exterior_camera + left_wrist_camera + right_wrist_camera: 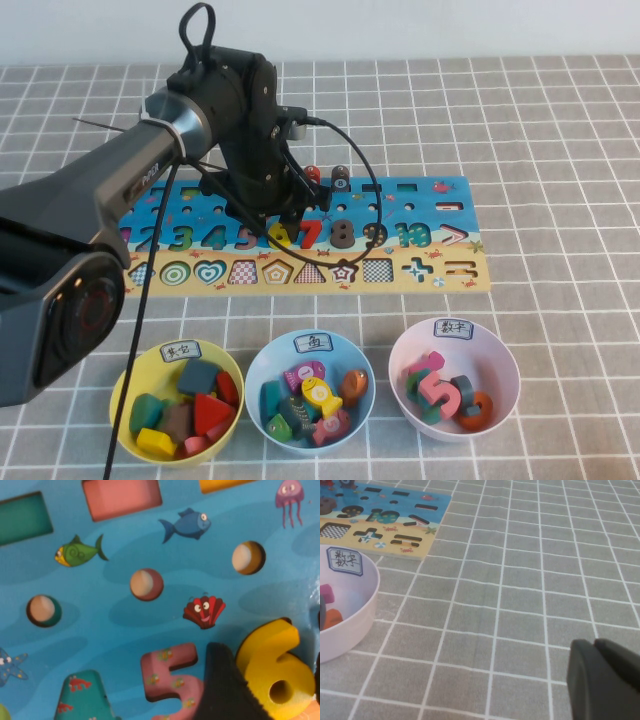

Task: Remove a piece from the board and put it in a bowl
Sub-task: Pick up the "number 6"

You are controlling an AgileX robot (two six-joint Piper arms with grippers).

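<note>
left gripper: the left gripper (283, 222) hangs low over the middle of the board's number row, right at the yellow 6; its jaws stand wide apart, one dark finger (222, 690) in the gap between the pink 5 and the 6, close against the 6's side, the other finger barely in view at the picture's edge past the 6.
grip: straddling the piece but not clamped on it, and the 6 is seated in its slot.
the piece: the yellow numeral 6 (281, 234) lies flat in the board, between the pink 5 (248, 238) and the red 7 (310, 232); its long axis runs across the board from near edge to far edge, round loop toward the near edge, curled tail toward the far edge.
the board: the long blue-and-sand board (440, 262) lies lengthwise across the middle of the table, its long edges parallel to the table's near edge.
the bowl: the pale pink-white bowl (500, 360) stands near the table's near edge, toward the right corner, in front of the board's right end, holding several numerals.
other bowls: a light blue bowl (268, 362) in the middle and a yellow bowl (128, 380) left of it, in a row with the pink-white one.
right gripper: the right gripper (602, 677) hovers over bare table cloth right of the pink-white bowl, fingers pressed together.
</note>
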